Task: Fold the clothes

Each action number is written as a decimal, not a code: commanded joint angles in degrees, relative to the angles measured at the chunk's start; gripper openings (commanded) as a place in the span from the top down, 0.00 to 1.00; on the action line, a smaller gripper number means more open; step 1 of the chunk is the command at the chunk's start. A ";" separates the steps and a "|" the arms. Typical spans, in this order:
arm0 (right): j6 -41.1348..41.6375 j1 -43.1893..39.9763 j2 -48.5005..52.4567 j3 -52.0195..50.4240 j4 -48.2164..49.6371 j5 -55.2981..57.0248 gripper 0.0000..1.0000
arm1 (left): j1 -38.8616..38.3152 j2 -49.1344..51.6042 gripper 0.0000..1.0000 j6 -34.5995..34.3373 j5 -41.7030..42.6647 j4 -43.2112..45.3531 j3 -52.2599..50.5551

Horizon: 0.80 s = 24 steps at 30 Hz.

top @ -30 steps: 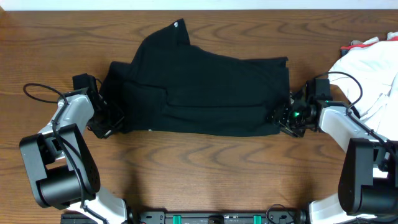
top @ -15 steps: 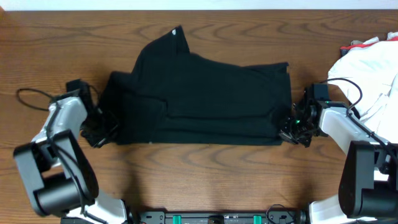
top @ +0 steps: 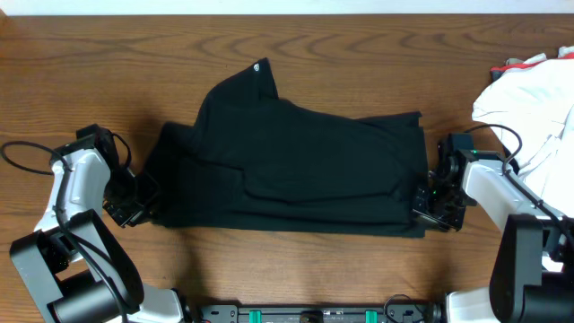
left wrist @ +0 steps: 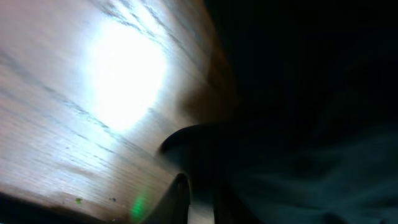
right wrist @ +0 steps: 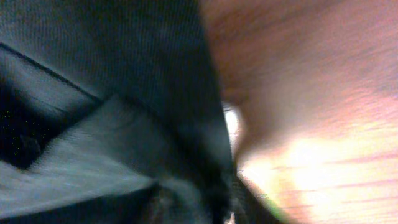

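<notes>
The black shirt lies partly folded across the middle of the wooden table, its collar corner pointing to the back. My left gripper is raised a little at the shirt's left near corner and shut on the fabric. My right gripper is at the shirt's right near corner and partly open on the fabric. In the left wrist view the black shirt fills the right side, with a fold over the finger. In the right wrist view the black shirt fills the left side next to bare wood.
A heap of white cloth lies at the right edge of the table, close behind my right arm. Cables loop beside both arms. The wooden table stretches in front of the shirt.
Both grippers have drawn the shirt's near edge toward the front of the table. The left arm has also swung outward to the left. The shirt lies lower and flatter now.
</notes>
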 commanded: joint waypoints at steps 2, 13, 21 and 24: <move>-1.33 -0.02 -2.51 -0.22 2.62 3.93 0.26 | 0.66 -0.76 0.69 0.42 -2.38 -0.42 -0.02; -4.48 -4.63 -2.89 4.17 16.61 -8.63 0.22 | -1.07 -2.43 0.50 8.81 9.01 -2.16 11.63; -6.64 -4.50 -2.86 4.92 22.73 -19.80 0.26 | -15.08 -1.46 0.47 24.55 13.09 19.21 15.28; -6.67 -4.33 -2.86 4.92 21.07 -19.89 0.26 | -19.96 1.31 0.44 28.55 12.22 29.55 15.28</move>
